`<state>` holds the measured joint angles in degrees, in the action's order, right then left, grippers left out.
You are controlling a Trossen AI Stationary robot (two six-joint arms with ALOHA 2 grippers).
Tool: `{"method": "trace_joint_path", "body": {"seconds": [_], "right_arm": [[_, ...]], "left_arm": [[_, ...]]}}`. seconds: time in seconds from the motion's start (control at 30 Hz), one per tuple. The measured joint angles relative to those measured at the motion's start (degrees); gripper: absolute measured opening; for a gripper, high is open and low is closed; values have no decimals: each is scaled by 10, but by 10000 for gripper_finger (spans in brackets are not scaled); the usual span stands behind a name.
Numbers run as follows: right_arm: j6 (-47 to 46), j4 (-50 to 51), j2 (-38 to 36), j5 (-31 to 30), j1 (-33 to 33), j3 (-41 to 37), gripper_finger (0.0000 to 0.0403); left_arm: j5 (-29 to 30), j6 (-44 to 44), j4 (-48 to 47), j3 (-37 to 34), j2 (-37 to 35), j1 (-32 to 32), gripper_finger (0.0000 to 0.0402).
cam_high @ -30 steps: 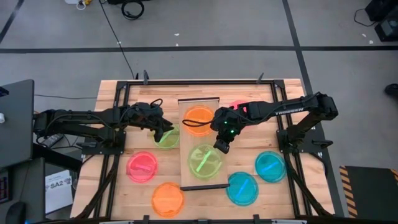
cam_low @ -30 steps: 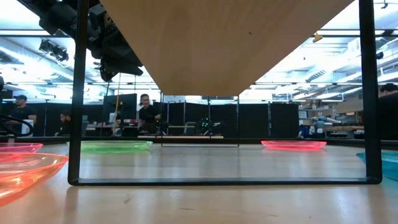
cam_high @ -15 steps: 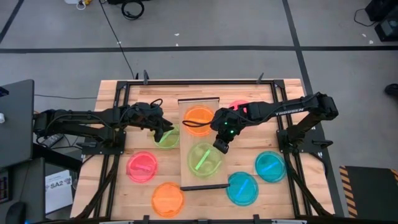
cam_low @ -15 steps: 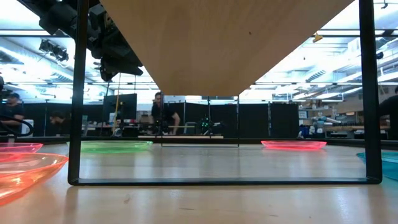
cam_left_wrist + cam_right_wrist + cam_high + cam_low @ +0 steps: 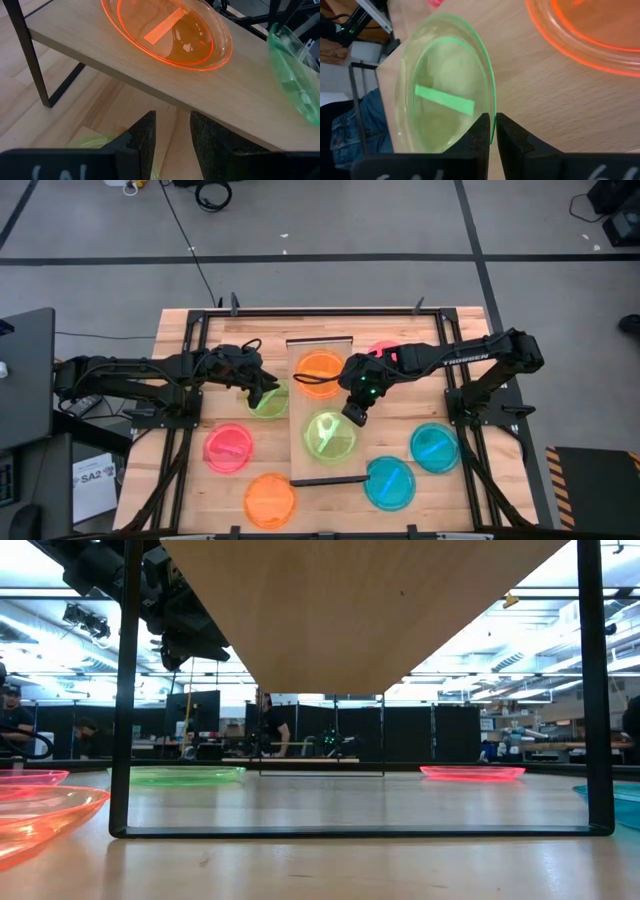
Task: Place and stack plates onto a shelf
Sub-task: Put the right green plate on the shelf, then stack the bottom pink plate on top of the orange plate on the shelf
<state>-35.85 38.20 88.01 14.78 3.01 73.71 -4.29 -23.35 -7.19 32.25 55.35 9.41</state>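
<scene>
The shelf [image 5: 298, 410] is a light-wood board down the table's middle. An orange plate [image 5: 320, 372] lies flat on its far half. My right gripper [image 5: 352, 414] is over the shelf's middle, starting to open on a lime green plate [image 5: 328, 436]. My left gripper [image 5: 264, 388] is open, hovering just left of the shelf over a second green plate [image 5: 270, 404] that lies on the table. The left wrist view shows its fingers [image 5: 142, 142] apart, with the orange plate [image 5: 167, 30] on the board ahead. Pink [image 5: 228, 447], orange [image 5: 270, 498] and two cyan plates [image 5: 388, 483] [image 5: 434, 447] lie on the table. My right gripper has the green plate's rim [image 5: 493, 118] between its two slightly open fingers [image 5: 481, 136], at the edge of the plate that faces the table's far right. The fingers come down from above, slanting from the far right. The plate looks tilted, its held rim raised over the board.
Another pink plate [image 5: 385, 350] lies far right of the shelf, partly under my right arm. The shelf's dark end frames [image 5: 122, 690] [image 5: 596, 690] stand on the table. The low view shows the green plate [image 5: 185, 775] and pink plate [image 5: 470, 772] beyond them. People move in the room behind.
The green plate in my right gripper has shifted a little over the shelf, its bright stripe turning; the gripper is starting to open on its rim. My left arm has kept still.
</scene>
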Motion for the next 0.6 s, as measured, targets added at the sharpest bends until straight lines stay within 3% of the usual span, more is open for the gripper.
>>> {"method": "trace_joint_path", "body": {"seconds": [0.6], "right_arm": [[0,-31,0,-18,0,0,103]], "left_arm": [[0,0,0,0,0,0,128]]}}
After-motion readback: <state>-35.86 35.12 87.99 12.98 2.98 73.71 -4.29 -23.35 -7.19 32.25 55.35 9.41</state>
